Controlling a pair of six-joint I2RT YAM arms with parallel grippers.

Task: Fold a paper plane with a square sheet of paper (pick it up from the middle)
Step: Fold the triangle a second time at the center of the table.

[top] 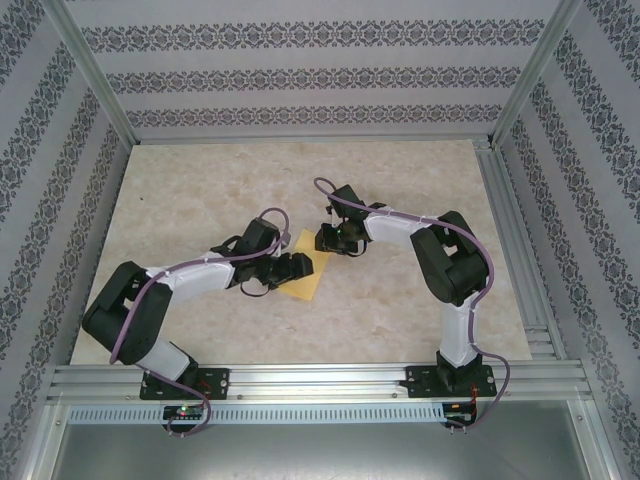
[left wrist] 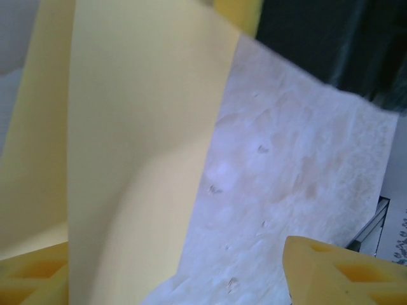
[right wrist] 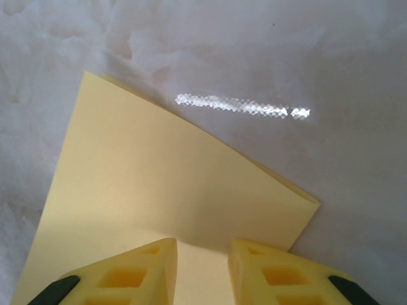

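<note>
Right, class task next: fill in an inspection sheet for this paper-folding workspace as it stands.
Surface: marbled beige table.
Job's things: yellow sheet of paper mid-table, apparently folded over, one side curling up by the left arm.
Clutter: nothing seen.
Grippers: left gripper fingers wide apart beside the paper; right gripper fingers narrowly apart over it.
Cables: purple cables along both arms.
Surroundings: patterned walls, aluminium frame.

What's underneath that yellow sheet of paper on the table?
The pale marbled table runs under the yellow sheet. Anything lying directly beneath the sheet is covered, so I cannot tell.
</note>
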